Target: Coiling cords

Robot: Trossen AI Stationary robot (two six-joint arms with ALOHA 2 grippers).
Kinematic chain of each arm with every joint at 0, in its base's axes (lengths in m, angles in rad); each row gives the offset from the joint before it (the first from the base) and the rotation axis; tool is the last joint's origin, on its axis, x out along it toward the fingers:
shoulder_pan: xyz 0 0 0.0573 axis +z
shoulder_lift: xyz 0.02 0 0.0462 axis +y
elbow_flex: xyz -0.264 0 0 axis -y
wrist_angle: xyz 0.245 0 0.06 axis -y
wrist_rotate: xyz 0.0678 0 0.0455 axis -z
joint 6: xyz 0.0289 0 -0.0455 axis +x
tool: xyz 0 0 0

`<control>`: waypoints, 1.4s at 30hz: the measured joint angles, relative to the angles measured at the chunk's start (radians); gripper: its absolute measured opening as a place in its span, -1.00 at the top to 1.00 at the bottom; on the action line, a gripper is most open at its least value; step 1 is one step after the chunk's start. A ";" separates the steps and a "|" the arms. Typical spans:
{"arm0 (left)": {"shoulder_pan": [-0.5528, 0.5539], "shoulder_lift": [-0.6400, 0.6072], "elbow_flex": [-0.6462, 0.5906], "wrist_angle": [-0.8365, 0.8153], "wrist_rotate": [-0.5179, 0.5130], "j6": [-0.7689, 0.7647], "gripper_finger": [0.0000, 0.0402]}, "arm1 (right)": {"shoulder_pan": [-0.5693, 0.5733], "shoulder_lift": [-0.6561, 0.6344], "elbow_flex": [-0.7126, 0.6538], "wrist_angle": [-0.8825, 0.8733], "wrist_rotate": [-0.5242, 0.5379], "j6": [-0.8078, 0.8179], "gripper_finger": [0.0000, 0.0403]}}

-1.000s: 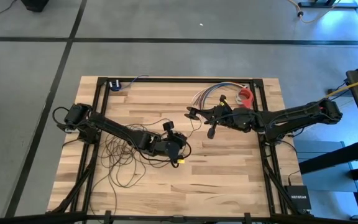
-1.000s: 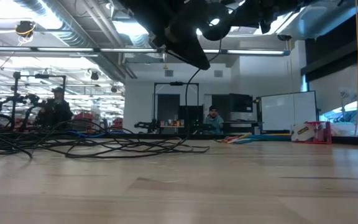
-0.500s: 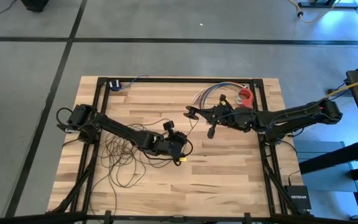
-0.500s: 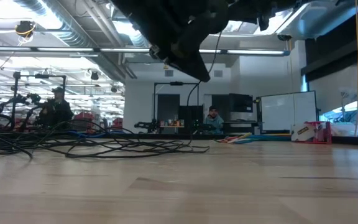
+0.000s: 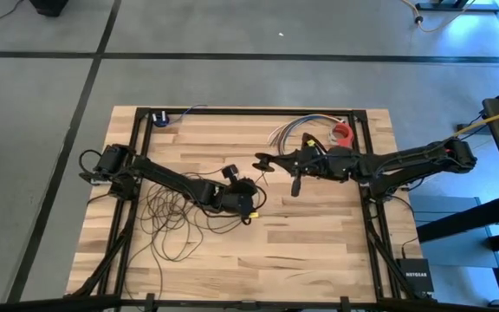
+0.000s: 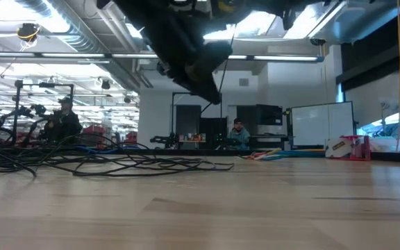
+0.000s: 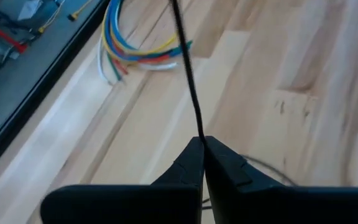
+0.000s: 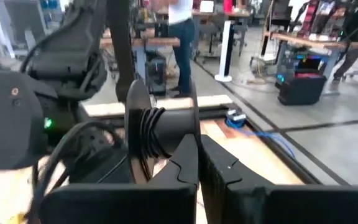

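Cords (image 7: 188,87) run taut from the left tool (image 7: 203,144) (clamped on them), loops sprawling beside it.

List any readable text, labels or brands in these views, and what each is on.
"NETGEAR": on the small black box on the table's right near corner, high view.
Nothing else is readable: any print on the red tape dispenser in the low view is too small and blurred.

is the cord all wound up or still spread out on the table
Mostly spread out: the cord lies in loose loops on the table; only a few turns sit on the spool.
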 joint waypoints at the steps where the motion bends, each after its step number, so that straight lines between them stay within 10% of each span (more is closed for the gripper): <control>1: 0.000 0.000 0.000 -0.015 -0.006 -0.011 1.00 | 0.000 0.000 0.005 -0.021 0.000 0.000 0.99; 15: -0.083 -0.110 -0.004 -0.189 -0.117 -0.108 1.00 | 0.009 0.001 0.022 -0.404 0.027 -0.035 0.99; 30: -0.049 -0.244 -0.002 -0.385 -0.184 -0.225 1.00 | 0.069 0.006 0.022 -0.422 -0.111 -0.096 0.99; 42: -0.113 -0.276 -0.002 0.009 -0.185 0.006 1.00 | 0.072 0.065 0.021 -0.480 0.184 -0.138 0.99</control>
